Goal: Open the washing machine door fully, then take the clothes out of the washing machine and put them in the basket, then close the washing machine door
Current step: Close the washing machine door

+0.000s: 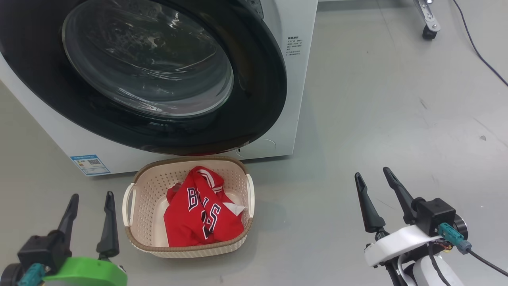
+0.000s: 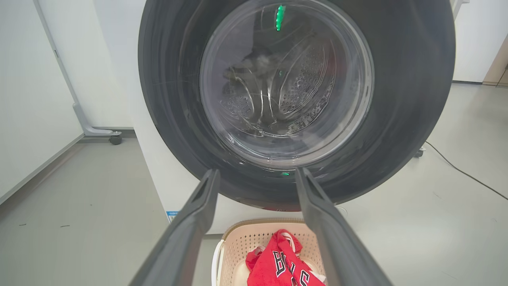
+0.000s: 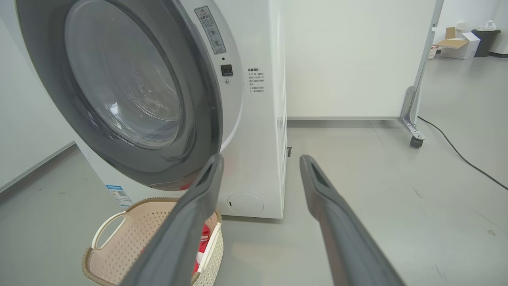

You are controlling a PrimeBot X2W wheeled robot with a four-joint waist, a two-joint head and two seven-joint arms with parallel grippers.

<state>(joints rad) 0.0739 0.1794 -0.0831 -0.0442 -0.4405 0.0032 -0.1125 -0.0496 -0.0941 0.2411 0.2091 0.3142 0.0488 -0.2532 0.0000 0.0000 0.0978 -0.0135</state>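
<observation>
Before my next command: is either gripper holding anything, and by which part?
Nothing is held. The left gripper and the right gripper are open, empty; the clothes lie in the basket.

one white washing machine [image 1: 295, 99], one round black door [image 1: 262, 79], one cream basket [image 1: 149, 190] with two side handles [image 1: 127, 204], one red jersey [image 1: 186, 222], one blue label [image 1: 90, 164], one left gripper [image 1: 91, 196], one right gripper [image 1: 372, 172], two dark fingers [image 1: 108, 222] on each, one floor cable [image 1: 482, 59], one caster [image 1: 429, 32]

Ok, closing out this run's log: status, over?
Left gripper and right gripper open, empty, flanking the basket. Clothes in basket; washing machine door looks ajar. Nothing in the way.
</observation>
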